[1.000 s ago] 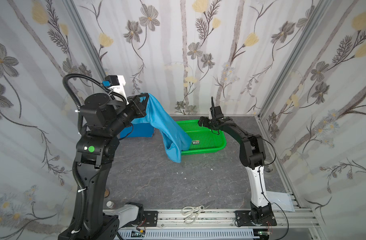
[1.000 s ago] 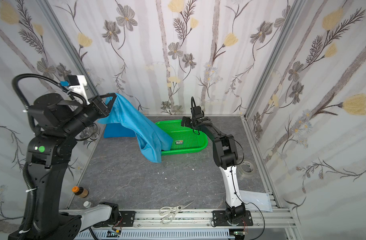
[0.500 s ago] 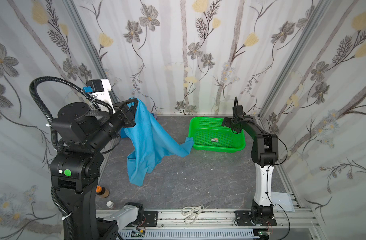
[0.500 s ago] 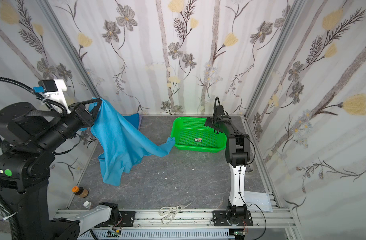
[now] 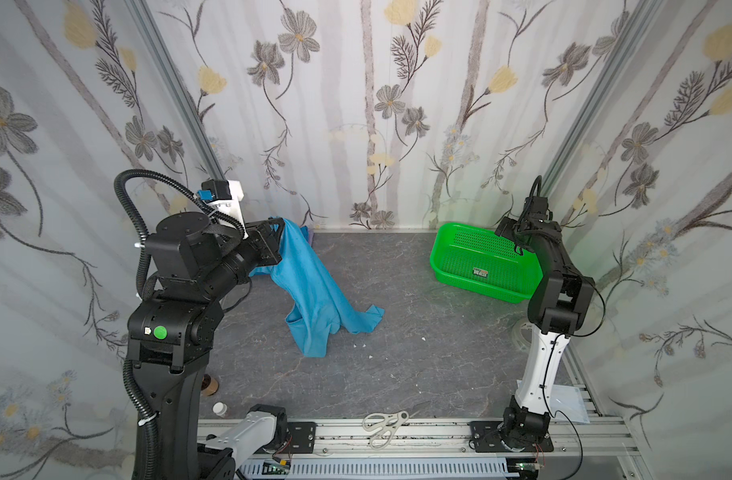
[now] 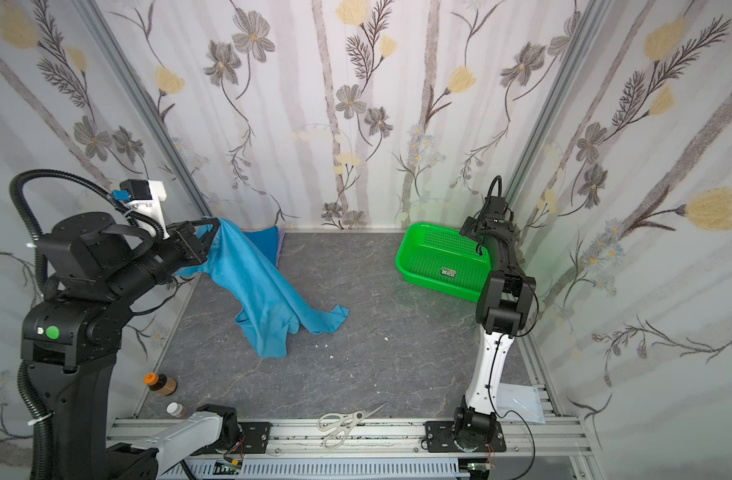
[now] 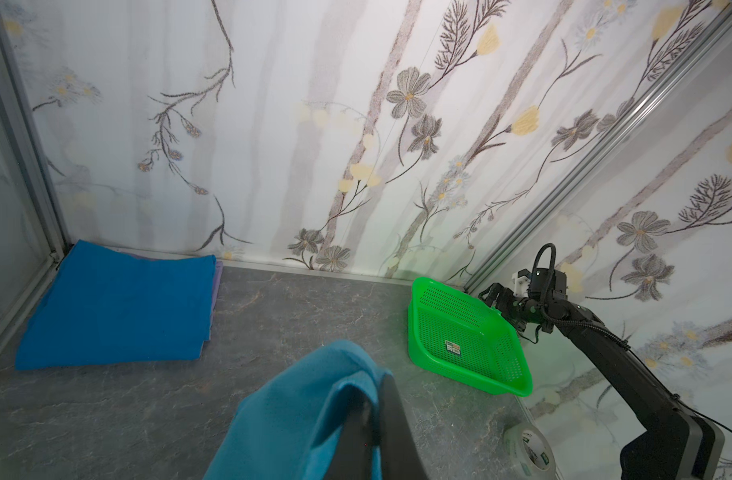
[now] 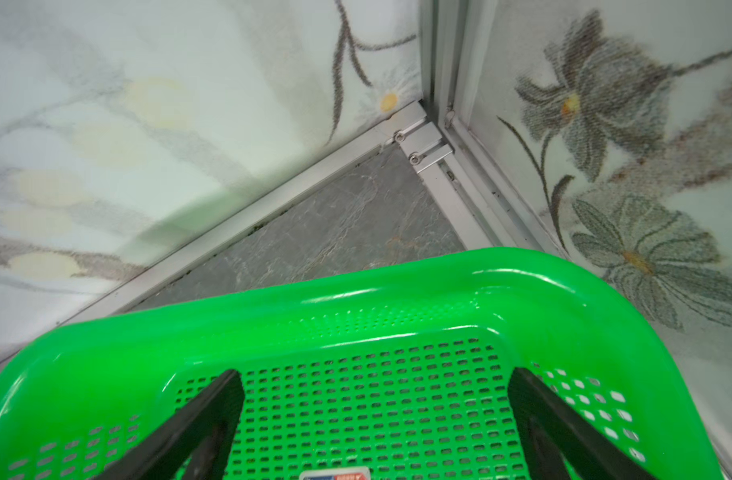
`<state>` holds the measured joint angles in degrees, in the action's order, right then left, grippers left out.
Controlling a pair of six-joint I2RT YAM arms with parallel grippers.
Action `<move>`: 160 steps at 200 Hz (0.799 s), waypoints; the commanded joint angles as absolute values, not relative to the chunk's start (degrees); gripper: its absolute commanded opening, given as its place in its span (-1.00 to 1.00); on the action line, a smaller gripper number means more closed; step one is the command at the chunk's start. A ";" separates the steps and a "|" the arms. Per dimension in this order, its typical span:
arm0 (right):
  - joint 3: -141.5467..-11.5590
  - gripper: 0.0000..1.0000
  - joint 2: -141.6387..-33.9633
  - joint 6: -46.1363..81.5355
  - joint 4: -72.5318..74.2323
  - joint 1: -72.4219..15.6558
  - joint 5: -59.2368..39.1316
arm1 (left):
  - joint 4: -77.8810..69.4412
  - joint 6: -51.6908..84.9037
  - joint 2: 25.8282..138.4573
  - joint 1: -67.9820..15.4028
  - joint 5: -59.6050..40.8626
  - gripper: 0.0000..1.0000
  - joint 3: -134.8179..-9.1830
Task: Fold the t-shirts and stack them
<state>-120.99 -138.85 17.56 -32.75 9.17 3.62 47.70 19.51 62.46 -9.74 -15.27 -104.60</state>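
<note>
L hand, mid-left of frame, pinches sky-blue t-shirt by one edge; hem lies bunched on table, so cloth may slip/twist. R hand wide, empty, over basket

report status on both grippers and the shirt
Left gripper shut on light blue t-shirt, rest draped on table. Right gripper open at green basket. Nothing blocking.

I saw the dark grey stone-patterned tabletop carrying a bright green perforated plastic basket at its far right. A folded royal-blue cloth shirt lay over a lilac one in the far left corner. The trailing end of a sky-blue cloth shirt rested near the middle, and a pale tape roll lay by the right edge.
</note>
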 commanded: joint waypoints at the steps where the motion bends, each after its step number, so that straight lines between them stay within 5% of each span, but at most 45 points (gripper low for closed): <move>1: -116.11 1.00 -133.81 11.95 -31.76 6.30 -0.94 | 44.22 19.91 62.06 -9.66 -15.60 -1.00 -103.17; 62: -73.74 1.00 -103.29 2.01 -17.90 2.51 -17.34 | 44.01 19.29 60.07 -9.29 -17.53 -1.00 -98.47; 83: -64.06 1.00 -95.08 -0.63 -15.58 -1.76 -16.12 | 42.57 19.64 59.80 -9.12 -18.47 -1.00 -95.93; 160: -74.95 0.96 -106.70 -7.32 -27.16 -7.68 9.85 | 40.99 20.85 58.60 -9.05 -20.72 -1.00 -93.63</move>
<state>-71.96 -104.29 -3.42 -22.59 -7.64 1.43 43.05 20.99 59.94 -9.17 -20.88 -94.41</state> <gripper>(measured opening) 0.988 0.055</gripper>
